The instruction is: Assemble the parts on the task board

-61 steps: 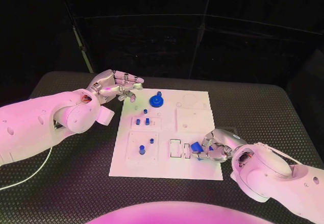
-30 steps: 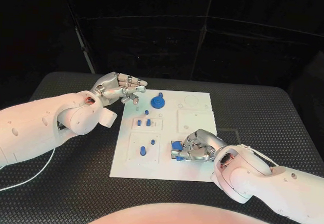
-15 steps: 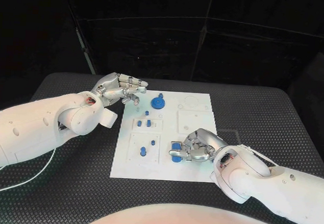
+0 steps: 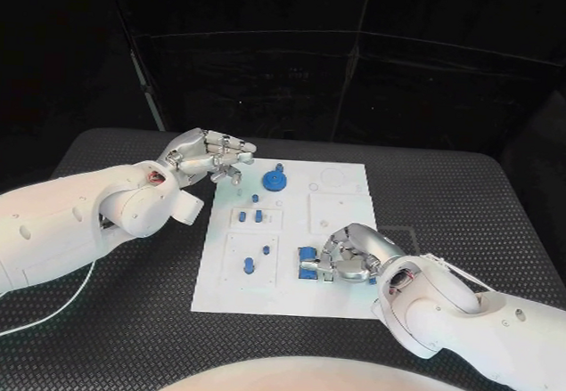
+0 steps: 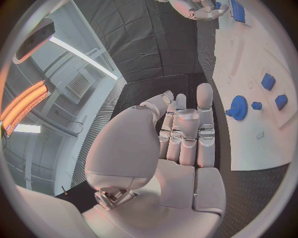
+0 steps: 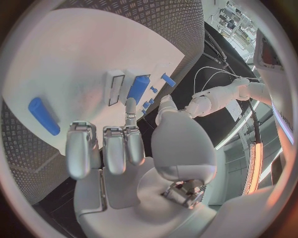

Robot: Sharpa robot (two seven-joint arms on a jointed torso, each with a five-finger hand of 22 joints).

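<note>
A: Where's the part point(image 4: 311, 255)?
B: On the board point(image 4: 283, 289), under the right hand point(image 4: 346, 260), whose fingers curl on it. Left hand point(image 4: 212, 155) hovers, fingers loose, empty.
A: Handling?
B: Probably light, stiff, slick; pinch its sides.

Task board point(image 4: 335, 299) mid-table; left hand point(image 4: 212, 162) by its far-left corner, right hand point(image 4: 346, 256) over near-right w/ parts point(image 4: 310, 259).

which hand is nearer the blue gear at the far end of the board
Left. The left hand hovers just beside the blue gear, off the task board's far left corner. The right hand is over the board's near right part.
</note>
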